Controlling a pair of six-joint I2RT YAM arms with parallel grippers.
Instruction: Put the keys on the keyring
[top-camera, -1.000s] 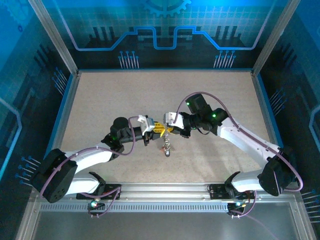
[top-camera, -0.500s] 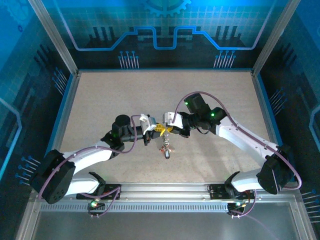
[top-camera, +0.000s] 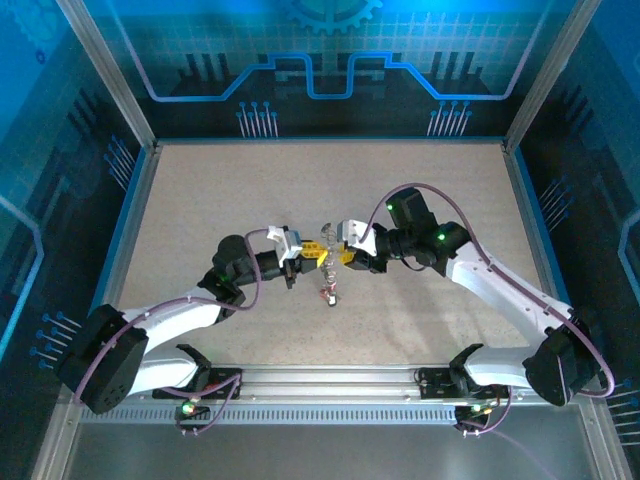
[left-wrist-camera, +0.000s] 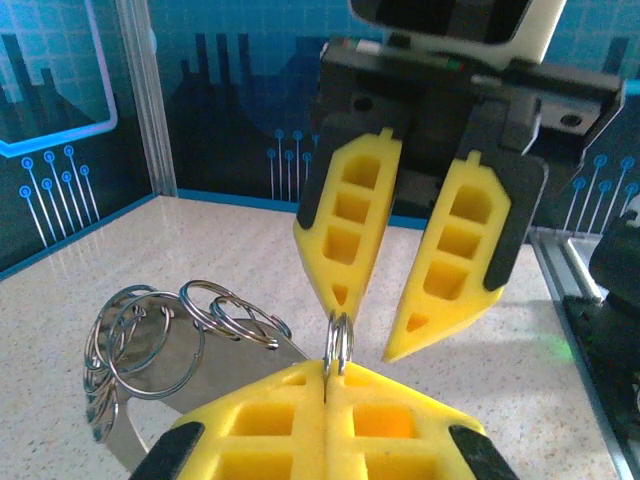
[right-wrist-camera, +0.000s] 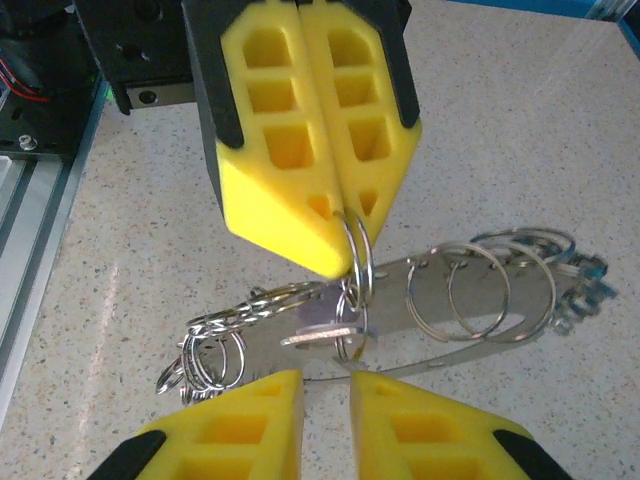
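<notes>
My left gripper (left-wrist-camera: 328, 365) is shut on a small silvery split ring (left-wrist-camera: 338, 345) that stands upright between its yellow pads. From that ring hang another ring and a pale lilac tag (right-wrist-camera: 325, 325). Below them lies the keyring (right-wrist-camera: 395, 295), a flat grey metal band carrying several small split rings (right-wrist-camera: 480, 285). My right gripper (right-wrist-camera: 327, 385) faces the left one with its jaws slightly open and nothing between them, just short of the held ring. In the top view both grippers, left (top-camera: 308, 256) and right (top-camera: 340, 258), meet at mid-table over a small hanging bundle (top-camera: 329, 290). I cannot make out the keys.
The speckled beige table (top-camera: 420, 190) has blue walls at the back and sides. A metal rail (top-camera: 330, 385) runs along the near edge by the arm bases. Another cluster of split rings (right-wrist-camera: 205, 355) hangs at the band's left end.
My right gripper has opened off the ring and drawn back a little to the right. The left gripper has closed fully and holds the ring, and the bundle has shifted slightly with it.
</notes>
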